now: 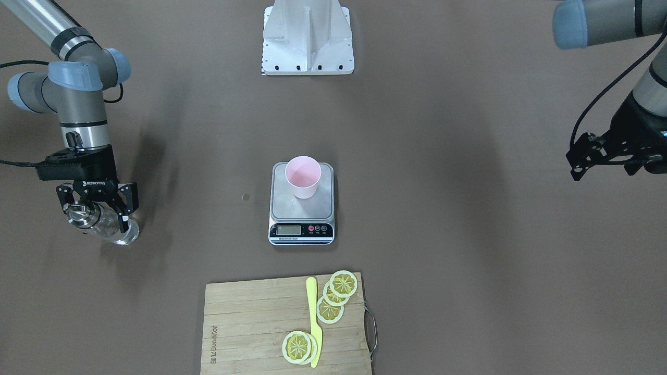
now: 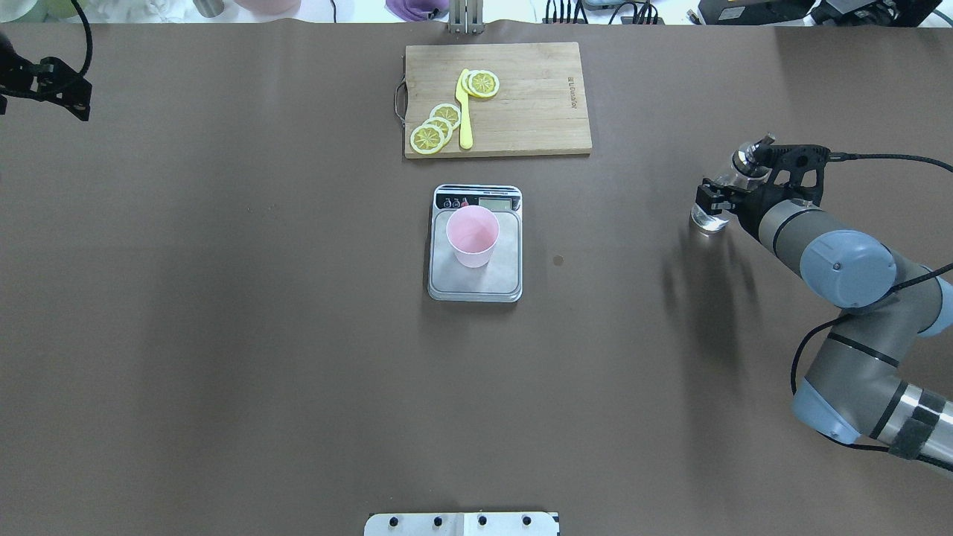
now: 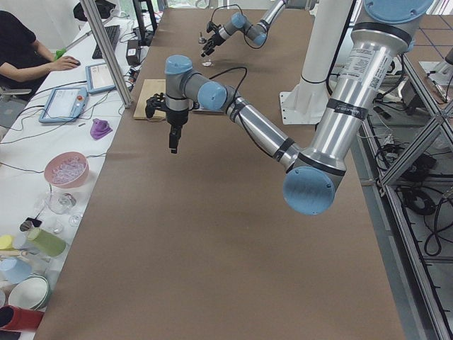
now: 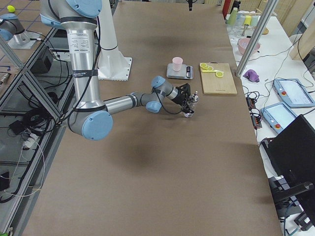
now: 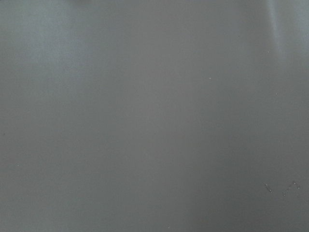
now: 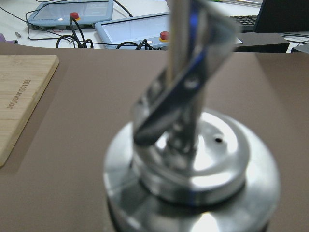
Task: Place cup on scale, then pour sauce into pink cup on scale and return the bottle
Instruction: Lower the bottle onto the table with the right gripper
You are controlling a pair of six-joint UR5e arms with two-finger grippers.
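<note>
The pale pink cup (image 1: 303,176) stands upright on the scale (image 1: 301,225) at the table's middle; both also show in the overhead view, the cup (image 2: 472,235) on the scale (image 2: 447,283). My right gripper (image 1: 99,219) is open around the clear glass bottle (image 1: 115,230) (image 2: 711,214) with its silver spout cap (image 6: 193,169), far to my right of the scale. The bottle leans steeply and is low at the table; I cannot tell whether it touches. The clear sauce is not discernible. My left gripper (image 1: 604,164) hangs open and empty at the far left.
A wooden cutting board (image 2: 536,112) with lemon slices (image 2: 435,126) and a yellow knife (image 2: 464,112) lies beyond the scale. A small dark spot (image 2: 558,260) marks the table right of the scale. The robot base plate (image 1: 307,39) is at the near edge.
</note>
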